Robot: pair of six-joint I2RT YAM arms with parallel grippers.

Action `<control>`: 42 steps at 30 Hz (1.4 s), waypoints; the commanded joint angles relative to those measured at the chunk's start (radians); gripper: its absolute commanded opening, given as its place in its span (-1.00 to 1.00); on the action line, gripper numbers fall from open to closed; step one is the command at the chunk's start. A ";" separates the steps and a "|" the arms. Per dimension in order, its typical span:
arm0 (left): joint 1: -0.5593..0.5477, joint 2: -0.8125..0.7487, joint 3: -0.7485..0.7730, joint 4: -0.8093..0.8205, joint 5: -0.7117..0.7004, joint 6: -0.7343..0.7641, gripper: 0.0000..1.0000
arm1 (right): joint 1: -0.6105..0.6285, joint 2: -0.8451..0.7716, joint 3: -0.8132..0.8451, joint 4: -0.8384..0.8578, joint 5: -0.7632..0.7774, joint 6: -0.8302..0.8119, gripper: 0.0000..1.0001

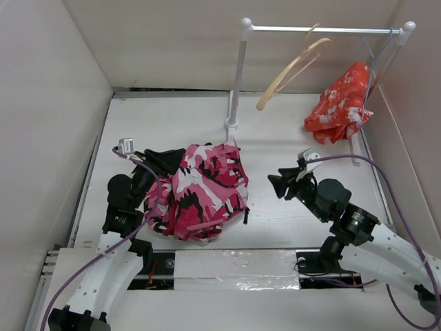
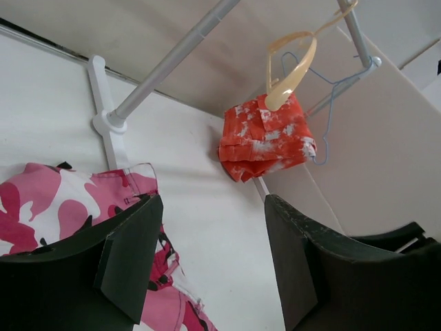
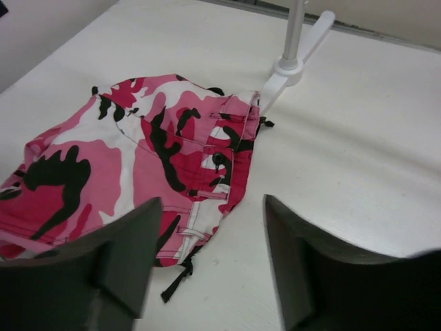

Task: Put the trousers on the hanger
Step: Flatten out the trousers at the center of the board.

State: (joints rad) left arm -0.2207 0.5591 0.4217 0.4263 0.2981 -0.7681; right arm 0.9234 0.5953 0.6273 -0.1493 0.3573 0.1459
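Observation:
The trousers (image 1: 200, 189), in pink, red, white and black camouflage, lie bunched on the table between the arms; they also show in the right wrist view (image 3: 138, 158) and the left wrist view (image 2: 41, 200). A black drawstring (image 3: 178, 276) trails from their edge. The tan wooden hanger (image 1: 293, 67) hangs by its hook on the white rail (image 1: 324, 29); it also shows in the left wrist view (image 2: 293, 69). My left gripper (image 1: 165, 160) is open and empty at the trousers' left edge. My right gripper (image 1: 280, 185) is open and empty, right of the trousers.
An orange-red floral cloth (image 1: 340, 105) hangs on a thin wire hanger (image 2: 331, 89) at the rail's right end. The rack's white post (image 1: 236, 83) and foot (image 1: 231, 126) stand just behind the trousers. Walls enclose the table on the left, back and right.

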 commanded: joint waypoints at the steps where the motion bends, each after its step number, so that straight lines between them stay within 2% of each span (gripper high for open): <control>1: 0.004 0.004 0.028 0.025 -0.010 0.007 0.17 | 0.002 -0.009 -0.002 0.014 -0.043 -0.012 -0.21; 2: 0.004 0.005 0.029 0.020 -0.011 0.006 0.17 | 0.002 -0.003 0.003 0.007 -0.046 -0.014 -0.96; 6: 0.004 0.030 0.061 0.014 -0.011 0.015 -0.16 | 0.002 0.050 0.026 -0.025 -0.055 -0.025 -1.00; 7: 0.004 0.038 0.058 0.020 -0.016 0.015 -0.39 | 0.002 0.058 0.023 -0.029 -0.052 -0.016 -1.00; 8: 0.004 0.042 0.055 0.029 -0.020 0.010 -0.51 | 0.002 0.063 0.019 -0.029 -0.050 -0.006 -1.00; 10: 0.004 0.073 0.068 0.028 -0.033 0.012 -0.75 | 0.002 0.075 0.006 -0.022 -0.052 0.024 -1.00; 13: -0.009 0.110 0.095 0.015 -0.039 0.027 -1.00 | 0.002 0.081 -0.043 0.019 -0.066 0.037 -1.00; 16: -0.009 0.192 0.095 0.084 -0.011 -0.006 -1.00 | 0.002 0.101 -0.074 0.025 -0.073 0.070 -0.53; 17: -0.009 0.221 0.100 0.144 0.004 -0.019 -1.00 | 0.002 0.119 -0.078 0.030 -0.083 0.076 0.04; 20: -0.035 0.353 0.137 0.283 0.058 -0.065 -1.00 | 0.002 0.197 -0.095 0.074 -0.132 0.086 0.72; 21: -0.066 0.384 0.178 0.290 0.012 -0.059 -1.00 | 0.002 0.222 -0.098 0.088 -0.148 0.092 0.78; 23: -0.222 0.482 0.244 0.219 -0.103 0.033 -1.00 | 0.002 0.279 -0.107 0.132 -0.162 0.101 0.83; 24: -0.273 0.516 0.325 0.180 -0.217 0.068 -1.00 | 0.002 0.337 -0.106 0.139 -0.190 0.103 0.83; 26: -0.348 0.603 0.405 0.102 -0.286 0.131 -1.00 | 0.002 0.415 -0.092 0.177 -0.239 0.096 0.83; 27: -0.348 0.616 0.405 0.095 -0.284 0.131 -1.00 | 0.002 0.416 -0.092 0.177 -0.254 0.098 0.83; 29: -0.348 0.602 0.370 0.117 -0.309 0.121 -0.75 | 0.002 0.480 -0.109 0.249 -0.287 0.101 0.82; 30: -0.348 0.585 0.323 0.114 -0.374 0.121 -0.60 | 0.002 0.497 -0.119 0.281 -0.322 0.107 0.81; 31: -0.348 0.550 0.303 0.103 -0.404 0.119 -0.36 | 0.002 0.533 -0.132 0.359 -0.334 0.112 0.80; 34: -0.348 0.490 0.246 -0.026 -0.537 0.122 -0.06 | 0.002 0.596 -0.143 0.445 -0.342 0.115 0.78; 38: -0.330 0.334 0.141 -0.173 -0.640 0.113 0.20 | 0.002 0.754 -0.095 0.467 -0.339 0.101 0.76; 40: -0.287 0.271 0.097 -0.228 -0.685 0.095 0.30 | 0.002 0.797 -0.074 0.470 -0.347 0.107 0.76; 42: -0.278 0.239 0.057 -0.291 -0.714 0.079 0.31 | 0.002 0.854 -0.069 0.494 -0.327 0.122 0.64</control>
State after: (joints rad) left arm -0.5209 0.8448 0.5194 0.2394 -0.3054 -0.6720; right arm 0.9234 1.4025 0.5140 0.2375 0.0246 0.2558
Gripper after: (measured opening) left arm 0.653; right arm 0.834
